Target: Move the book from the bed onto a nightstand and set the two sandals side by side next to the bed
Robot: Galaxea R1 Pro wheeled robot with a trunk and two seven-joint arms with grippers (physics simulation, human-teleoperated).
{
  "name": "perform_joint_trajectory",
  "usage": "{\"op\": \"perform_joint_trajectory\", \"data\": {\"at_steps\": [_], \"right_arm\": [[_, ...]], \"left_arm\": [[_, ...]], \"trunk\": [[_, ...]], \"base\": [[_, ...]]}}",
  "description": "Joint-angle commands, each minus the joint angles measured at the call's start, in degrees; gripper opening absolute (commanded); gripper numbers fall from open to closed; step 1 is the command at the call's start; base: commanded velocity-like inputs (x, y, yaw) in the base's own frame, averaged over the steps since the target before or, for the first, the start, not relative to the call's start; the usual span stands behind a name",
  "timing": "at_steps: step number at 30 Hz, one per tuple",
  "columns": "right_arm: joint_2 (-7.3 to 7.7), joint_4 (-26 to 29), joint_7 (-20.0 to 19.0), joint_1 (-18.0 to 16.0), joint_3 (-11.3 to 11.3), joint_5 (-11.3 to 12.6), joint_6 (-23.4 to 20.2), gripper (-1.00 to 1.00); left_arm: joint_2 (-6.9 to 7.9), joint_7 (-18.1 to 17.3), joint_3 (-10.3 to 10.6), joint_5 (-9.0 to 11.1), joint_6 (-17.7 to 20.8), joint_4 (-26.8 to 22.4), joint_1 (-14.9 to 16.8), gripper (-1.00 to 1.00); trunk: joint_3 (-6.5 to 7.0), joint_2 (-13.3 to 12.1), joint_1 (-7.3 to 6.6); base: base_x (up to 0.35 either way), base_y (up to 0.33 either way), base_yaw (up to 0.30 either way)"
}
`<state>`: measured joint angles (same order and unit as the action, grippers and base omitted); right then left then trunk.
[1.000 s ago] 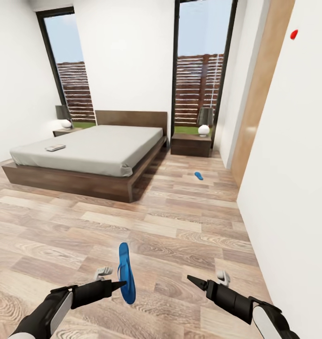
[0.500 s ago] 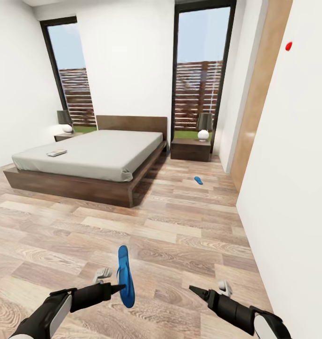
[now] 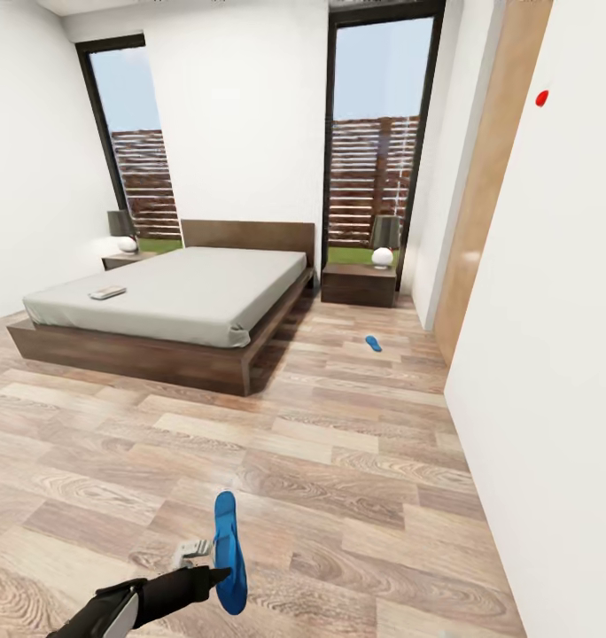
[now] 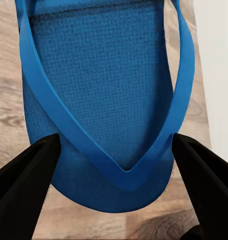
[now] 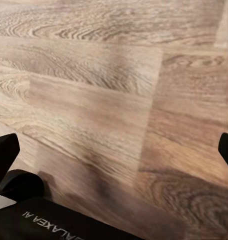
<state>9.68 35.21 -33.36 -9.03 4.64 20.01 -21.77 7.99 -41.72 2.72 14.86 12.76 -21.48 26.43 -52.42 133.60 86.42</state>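
I take the bed as my landmark: the book lies on its mattress, thin and light, best pinched at an edge. 1 sandal rests on the floor off the bed's foot corner. The left gripper has its jaws clamped on the other sandal, soft and floppy, long axis pointing bedward. Right gripper's jaws stand apart.
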Motion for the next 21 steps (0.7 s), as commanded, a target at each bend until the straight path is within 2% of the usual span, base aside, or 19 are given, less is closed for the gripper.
{"op": "perform_joint_trajectory", "data": {"at_steps": [1, 5, 10, 14, 17, 21], "right_arm": [[0.07, -1.4, 0.1, 0.0, 0.2, 0.0, 0.2, 1.00], [0.13, -3.6, -0.2, 0.0, 0.2, -0.6, 1.0, 1.00], [0.16, -4.2, -1.3, 0.0, 0.3, -0.7, 1.2, 1.00], [0.16, -4.4, -7.6, 0.0, 0.3, -0.9, 1.9, 1.00], [0.13, -4.6, -14.3, 0.0, 0.4, -1.2, 3.9, 1.00], [0.09, -4.9, -16.2, 0.0, 0.2, -1.2, 5.8, 1.00]], "left_arm": [[-0.50, 1.2, 0.3, 0.0, -0.6, 0.6, 0.0, -1.00], [-1.98, 2.9, 0.3, -2.1, -4.5, 2.8, 0.0, -1.00], [-2.37, 3.3, 0.3, -2.9, -5.8, 3.6, 0.0, -1.00], [-2.47, 3.4, 0.3, -3.1, -6.9, 6.0, 0.0, -1.00], [-2.46, 3.3, 0.3, -3.2, -10.4, 8.1, 0.0, -1.00], [-2.56, 3.4, 0.5, -3.4, -12.4, 8.9, 0.0, -1.00]], "trunk": [[0.13, -0.4, -0.24], [0.85, -2.0, -1.12], [1.75, -4.0, -2.21], [2.46, -5.6, -3.09], [3.00, -6.8, -3.75], [3.72, -8.4, -4.63]], "base": [[0.000, 0.000, 0.000], [0.000, 0.000, 0.000], [0.000, 0.000, 0.000], [0.000, 0.000, 0.000], [0.000, 0.000, 0.000], [0.000, 0.000, 0.000]]}}
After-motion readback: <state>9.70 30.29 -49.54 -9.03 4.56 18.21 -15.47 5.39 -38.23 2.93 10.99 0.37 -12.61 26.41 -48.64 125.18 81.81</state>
